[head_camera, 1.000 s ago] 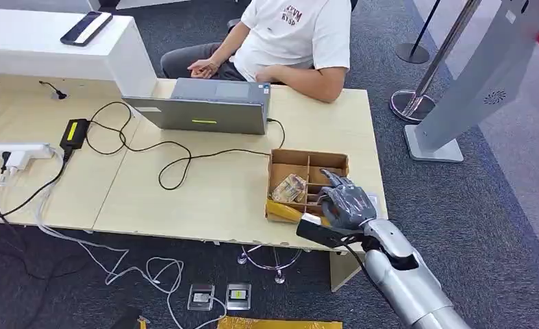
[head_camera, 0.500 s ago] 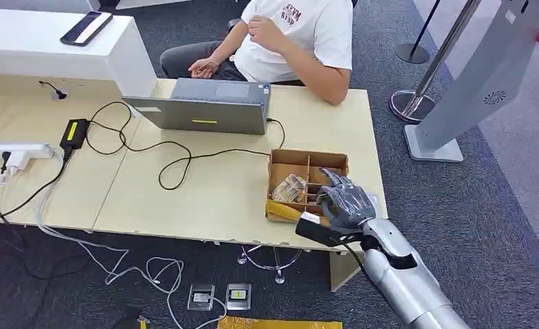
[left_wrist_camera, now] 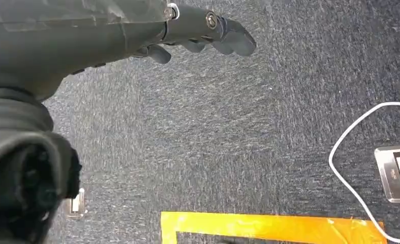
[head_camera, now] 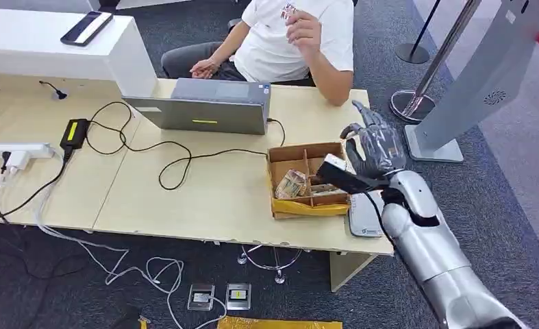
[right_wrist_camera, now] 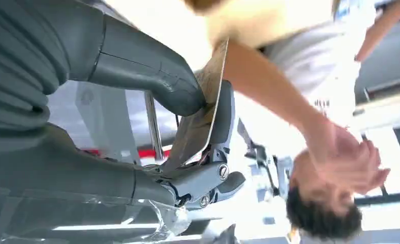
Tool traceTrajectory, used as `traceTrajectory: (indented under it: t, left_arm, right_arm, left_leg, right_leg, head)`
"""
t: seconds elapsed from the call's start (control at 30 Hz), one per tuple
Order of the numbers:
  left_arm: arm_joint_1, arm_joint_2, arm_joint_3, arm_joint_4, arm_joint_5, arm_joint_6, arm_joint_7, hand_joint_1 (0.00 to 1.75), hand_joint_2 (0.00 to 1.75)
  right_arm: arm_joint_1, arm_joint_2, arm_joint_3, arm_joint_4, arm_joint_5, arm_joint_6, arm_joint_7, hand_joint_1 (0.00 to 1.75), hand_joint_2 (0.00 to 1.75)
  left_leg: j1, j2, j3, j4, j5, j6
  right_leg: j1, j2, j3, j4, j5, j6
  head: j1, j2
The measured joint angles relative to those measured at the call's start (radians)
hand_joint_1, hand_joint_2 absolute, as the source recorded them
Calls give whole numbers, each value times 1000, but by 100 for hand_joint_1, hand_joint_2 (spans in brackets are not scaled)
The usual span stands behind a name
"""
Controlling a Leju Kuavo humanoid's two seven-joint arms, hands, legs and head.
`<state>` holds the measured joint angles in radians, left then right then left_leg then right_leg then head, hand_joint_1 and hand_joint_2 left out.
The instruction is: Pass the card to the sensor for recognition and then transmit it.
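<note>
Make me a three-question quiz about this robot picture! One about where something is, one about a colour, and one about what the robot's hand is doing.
1. Where is the cardboard box?
A. on the carpet
B. on the wooden table, near the robot's right arm
C. on the white counter

2. What colour is the shirt of the person sitting behind the laptop?
A. white
B. green
C. black

3. What is the robot's right hand doing?
A. resting flat on the table
B. pinching a thin card
C. typing on the laptop

Answers:
1. B: the cardboard box sits on the table by its right end.
2. A: the person behind the laptop wears a white shirt.
3. B: the right hand is raised, and the right wrist view shows the card between thumb and finger.
</note>
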<state>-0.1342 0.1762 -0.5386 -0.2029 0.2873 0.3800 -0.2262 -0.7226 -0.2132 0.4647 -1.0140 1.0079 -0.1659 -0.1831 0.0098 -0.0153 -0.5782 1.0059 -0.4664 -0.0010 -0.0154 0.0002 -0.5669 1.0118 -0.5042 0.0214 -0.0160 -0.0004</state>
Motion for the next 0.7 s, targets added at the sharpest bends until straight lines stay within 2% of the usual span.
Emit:
traceTrajectory:
  t: [0.5,0.7]
  left_arm:
    - [0,0,-1,0,-4,-5,-12,0,0]
    - [0,0,-1,0,-4,-6,-15,0,0]
  right_arm:
    - [-197,-19,-54,12,-3,-6,-48,175,175]
    - [-234,-19,-55,34,-5,-14,-53,175,175]
  left_leg:
    - [0,0,0,0,0,0]
    - [0,0,-1,0,0,0]
  right_leg:
    - [0,0,0,0,0,0]
    - [0,0,0,0,0,0]
  head:
    - [-1,0]
    - [-1,0]
